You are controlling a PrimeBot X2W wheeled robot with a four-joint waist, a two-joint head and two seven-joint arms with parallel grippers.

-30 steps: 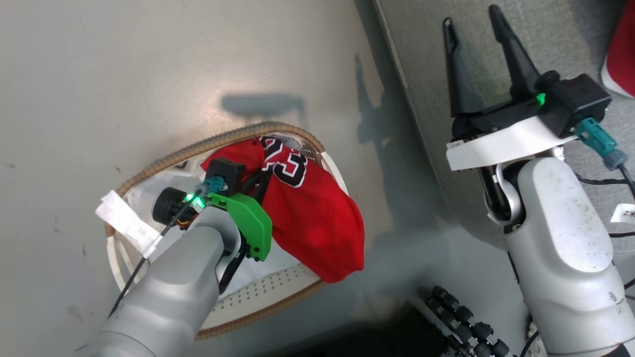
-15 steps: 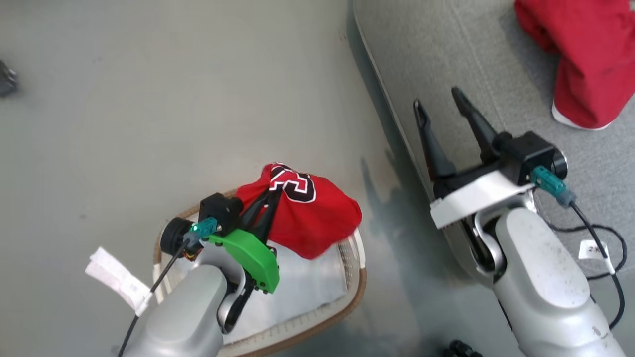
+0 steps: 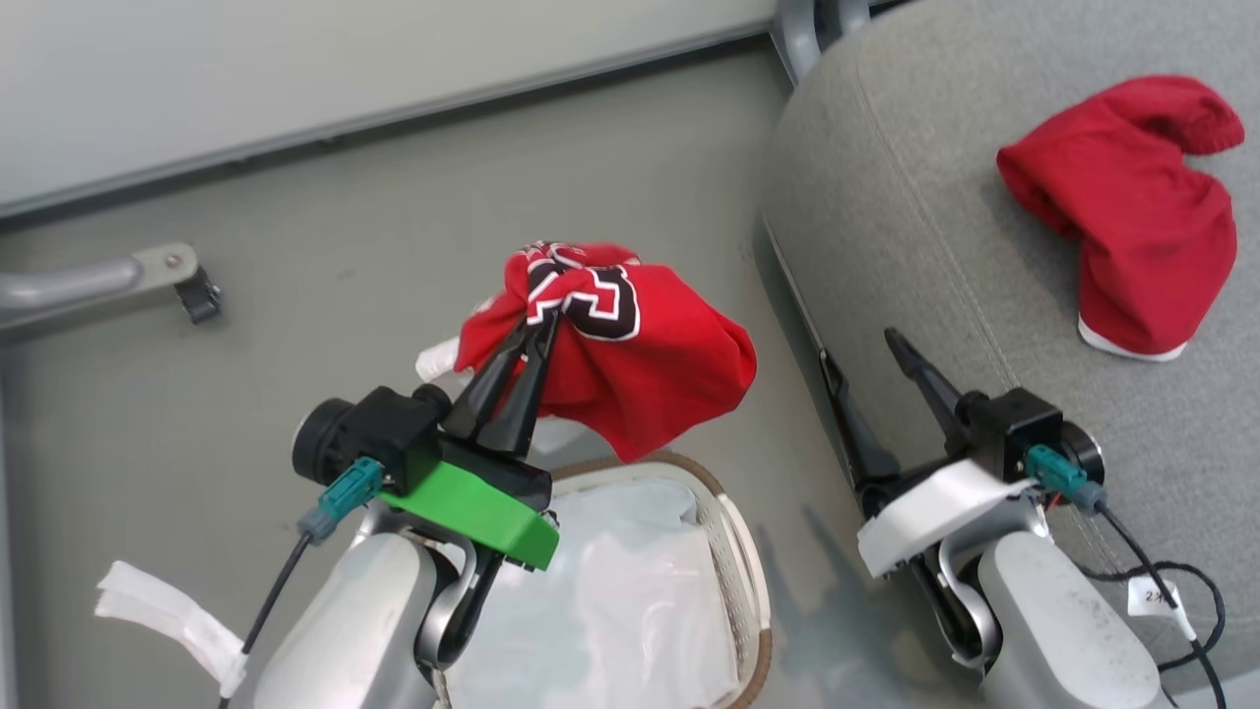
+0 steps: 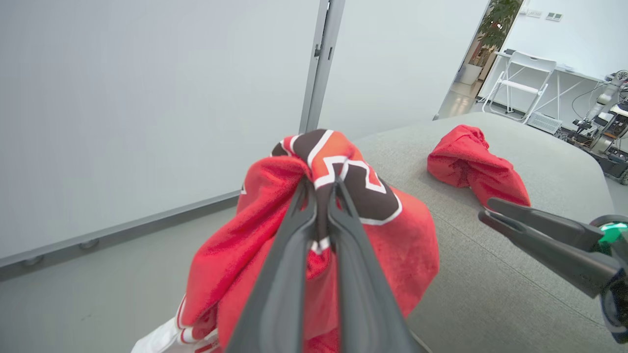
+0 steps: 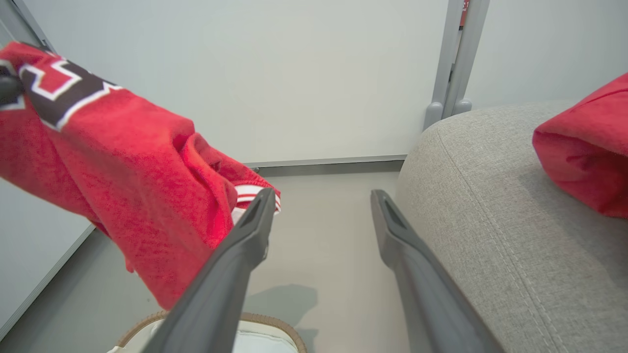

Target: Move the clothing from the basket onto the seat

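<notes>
My left gripper (image 3: 546, 317) (image 4: 321, 184) is shut on the red jersey (image 3: 640, 374) (image 4: 392, 235) (image 5: 127, 171) with the black "23", holding it in the air above the basket (image 3: 733, 561) (image 5: 265, 321), whose white lining shows. A plain red garment (image 3: 1132, 226) (image 4: 471, 164) (image 5: 588, 147) with a white hem lies on the grey seat (image 3: 935, 197) (image 4: 490, 294) (image 5: 490, 196). My right gripper (image 3: 861, 347) (image 5: 319, 196) stands open and holds nothing, at the seat's left edge, to the right of the hanging jersey.
Grey floor lies between the basket and a pale wall (image 3: 295, 69). A grey metal leg with a castor (image 3: 148, 276) stands at the left. A grey post (image 4: 319, 63) (image 5: 451, 59) rises behind the seat. A white chair (image 4: 525, 83) stands far back.
My left gripper has lifted the jersey up out of the basket. The head camera has tilted up, so the wall and more of the seat show. The right gripper stays open.
</notes>
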